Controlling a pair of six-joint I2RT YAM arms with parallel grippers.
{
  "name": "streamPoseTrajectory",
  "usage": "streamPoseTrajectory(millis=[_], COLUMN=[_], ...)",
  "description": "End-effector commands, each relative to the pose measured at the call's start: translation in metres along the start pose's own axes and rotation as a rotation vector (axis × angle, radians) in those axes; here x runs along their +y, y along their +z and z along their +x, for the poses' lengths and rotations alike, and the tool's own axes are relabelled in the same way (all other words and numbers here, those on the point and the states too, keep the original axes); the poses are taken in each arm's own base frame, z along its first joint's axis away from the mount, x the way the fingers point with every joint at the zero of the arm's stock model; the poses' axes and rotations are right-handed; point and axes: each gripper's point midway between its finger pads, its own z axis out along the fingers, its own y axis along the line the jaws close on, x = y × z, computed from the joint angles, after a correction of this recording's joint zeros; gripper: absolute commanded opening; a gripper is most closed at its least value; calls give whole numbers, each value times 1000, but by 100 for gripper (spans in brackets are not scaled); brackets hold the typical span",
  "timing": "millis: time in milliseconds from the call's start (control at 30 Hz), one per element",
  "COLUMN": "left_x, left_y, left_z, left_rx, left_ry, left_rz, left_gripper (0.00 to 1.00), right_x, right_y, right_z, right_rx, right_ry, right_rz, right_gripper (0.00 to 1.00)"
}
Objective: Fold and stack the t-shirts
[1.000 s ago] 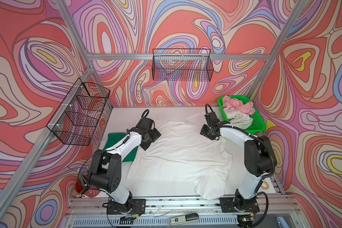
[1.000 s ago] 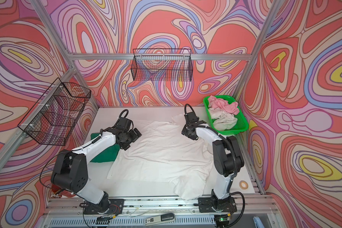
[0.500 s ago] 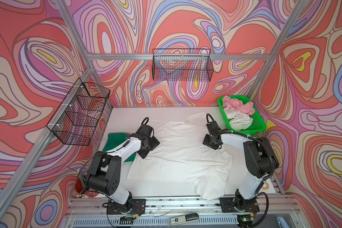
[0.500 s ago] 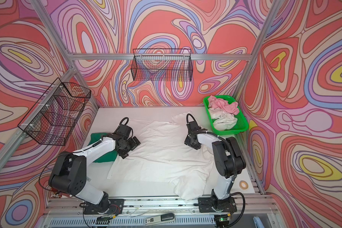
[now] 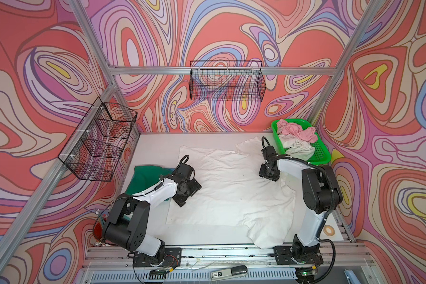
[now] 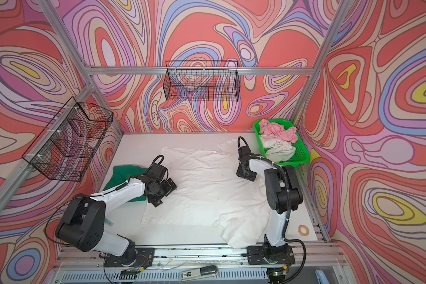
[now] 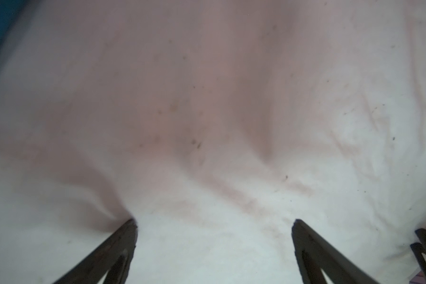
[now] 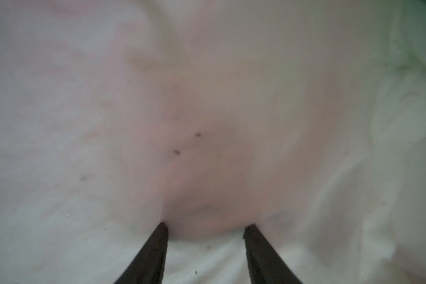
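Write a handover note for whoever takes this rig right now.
Left tool: open wide, tips on the white t-shirt, left side.
Right tool: partly open, tips pressing its right side; nothing lifted.
The white t-shirt lies spread mid-table, unfolded. The dark green t-shirt at table left looks folded. The pink t-shirt and off-white t-shirt are crumpled in the green basket.
Left to do: fold the white one, stack it, then the basket's two.
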Motion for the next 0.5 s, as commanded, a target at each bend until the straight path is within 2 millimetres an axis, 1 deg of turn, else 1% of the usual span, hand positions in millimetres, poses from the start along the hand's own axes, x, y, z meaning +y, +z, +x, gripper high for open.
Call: streamPoseTrajectory(millis=[0, 67, 133, 233, 267, 333, 367, 400, 467], left_x=[16, 26, 35, 42, 42, 38, 35, 29, 12], left_y=[2, 5, 7, 8, 7, 3, -1, -6, -23], left_z=[13, 18, 23, 32, 35, 39, 39, 37, 24], left_rx=[5, 0, -2, 18, 28, 33, 28, 18, -37], left_ry=[-38, -50, -55, -55, -59, -59, -61, -62, -40], left_rz=[-27, -32, -42, -53, -55, -36, -24, -3, 29], left_gripper=[100, 100, 100, 100, 100, 100, 100, 100, 100], right_x=[4, 11, 18, 29, 33, 41, 44, 49, 61], right_y=[0, -7, -20, -44, -55, -72, -77, -83, -92], right_z=[2, 0, -5, -20, -29, -48, -54, -64, -84], right_rx=[25, 18, 1, -39, -64, -109, -120, -138, -163], right_ry=[-29, -38, -46, -43, -41, -37, -38, -41, -49], right_rz=[-13, -39, -63, -110, -124, -139, -145, -153, -168], right_gripper=[55, 59, 63, 65, 66, 69, 69, 69, 70])
